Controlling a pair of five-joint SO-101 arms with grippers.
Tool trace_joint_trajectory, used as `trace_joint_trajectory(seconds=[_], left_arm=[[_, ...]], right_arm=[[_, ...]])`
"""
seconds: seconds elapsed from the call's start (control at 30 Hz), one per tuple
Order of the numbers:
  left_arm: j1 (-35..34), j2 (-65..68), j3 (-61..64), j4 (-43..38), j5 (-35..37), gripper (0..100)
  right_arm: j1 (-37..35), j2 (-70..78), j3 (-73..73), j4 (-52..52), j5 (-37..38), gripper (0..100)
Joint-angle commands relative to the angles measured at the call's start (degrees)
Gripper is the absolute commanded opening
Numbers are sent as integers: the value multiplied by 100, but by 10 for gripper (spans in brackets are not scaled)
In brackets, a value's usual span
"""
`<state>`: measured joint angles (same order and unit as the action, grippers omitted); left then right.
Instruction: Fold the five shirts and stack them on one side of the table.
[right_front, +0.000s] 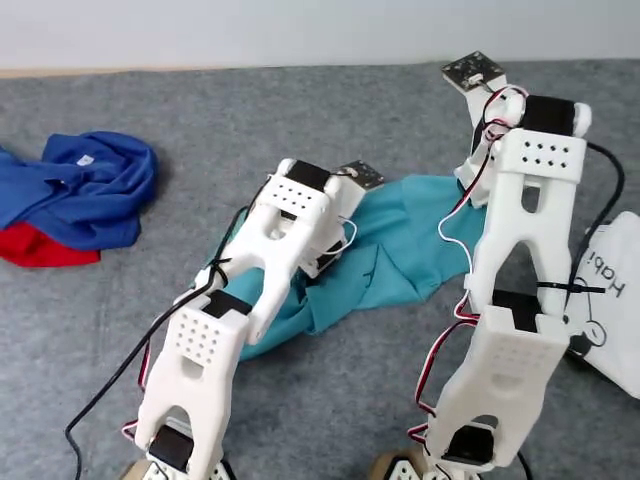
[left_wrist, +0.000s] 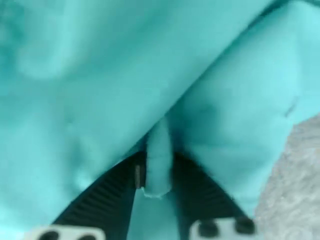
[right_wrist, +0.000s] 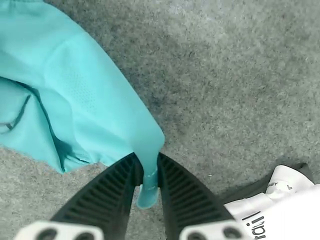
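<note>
Across the middle of the grey table (right_front: 300, 110), from the high view, a teal shirt (right_front: 400, 240) lies rumpled between the two arms. The left arm (right_front: 270, 250) bends down over its near part, and the right arm (right_front: 525, 220) comes down at its right corner. A blue shirt (right_front: 85, 190) touching a red shirt (right_front: 40, 248) lies bunched at the far left, and a white shirt (right_front: 615, 290) sits at the right edge. Only the white one looks folded, so the task seems partly done.

From the left wrist, the left gripper (left_wrist: 157, 170) is closing on a pinched ridge of teal cloth.

From the right wrist, the right gripper (right_wrist: 148, 170) pinches the tip of a teal corner over bare table, the white shirt (right_wrist: 270, 210) just beside it. Two holds well apart probably serve to pull the shirt flat for folding.
</note>
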<state>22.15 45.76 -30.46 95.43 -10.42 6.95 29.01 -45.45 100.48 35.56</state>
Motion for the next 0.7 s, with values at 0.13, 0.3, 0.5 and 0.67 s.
trace_joint_trajectory(seconds=[0.13, 0.3, 0.5, 0.67], left_arm=[[-141, -844, -593, 510, -149, 2], [-422, -2154, -549, 510, -141, 2], [-1196, -3657, -576, 510, 114, 2], [-1433, -4932, -558, 510, 448, 2]], right_arm=[[-13, -409, -62, 242, -26, 11], [75, -690, -70, 242, -18, 11], [426, -1323, -70, 242, -18, 10], [514, -2141, -35, 251, -53, 10]])
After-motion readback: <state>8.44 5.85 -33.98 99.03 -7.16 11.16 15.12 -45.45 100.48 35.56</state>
